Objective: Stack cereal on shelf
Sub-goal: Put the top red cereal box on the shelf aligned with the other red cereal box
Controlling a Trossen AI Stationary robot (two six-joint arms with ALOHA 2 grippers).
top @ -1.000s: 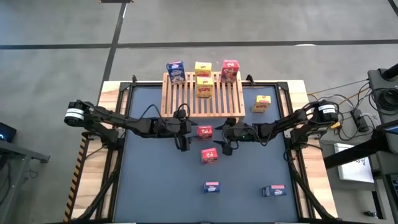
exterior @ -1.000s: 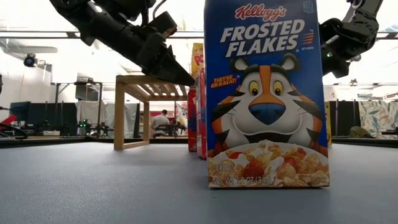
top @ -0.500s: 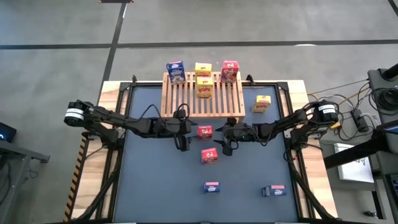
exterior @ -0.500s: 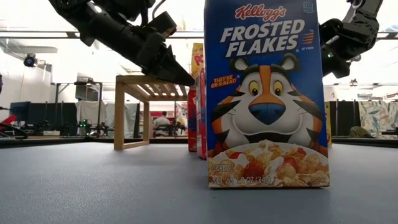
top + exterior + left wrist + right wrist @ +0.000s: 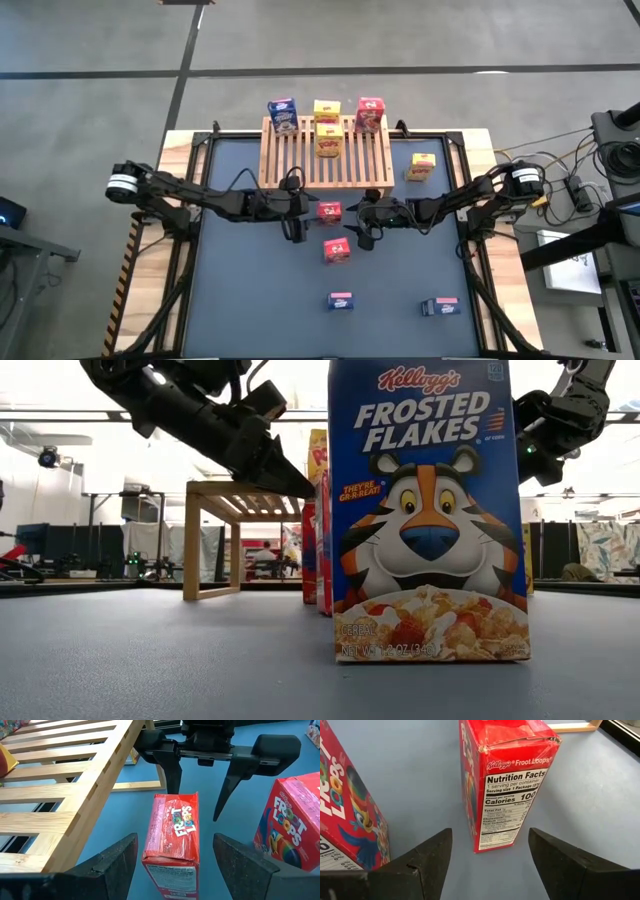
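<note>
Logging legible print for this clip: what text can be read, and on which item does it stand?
"Kellogg's FROSTED FLAKES", "THEY'RE GR-R-REAT!": blue box, low view.
"FROOT LOOPS": top of the red box between the left pincer's fingers.
"FROOT LOOPS": second red box beside it.
"Kellogg's Froot Loops", "Nutrition Facts", "Calories 100": red box's side, right wrist view.
Finer print: too small to read.

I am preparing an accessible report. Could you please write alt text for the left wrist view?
An upright red Froot Loops box stands on the blue table between the left gripper's open fingers, untouched. Opposite it is the right gripper, also open. A wooden slatted shelf is alongside, and a second red box stands nearby.
</note>
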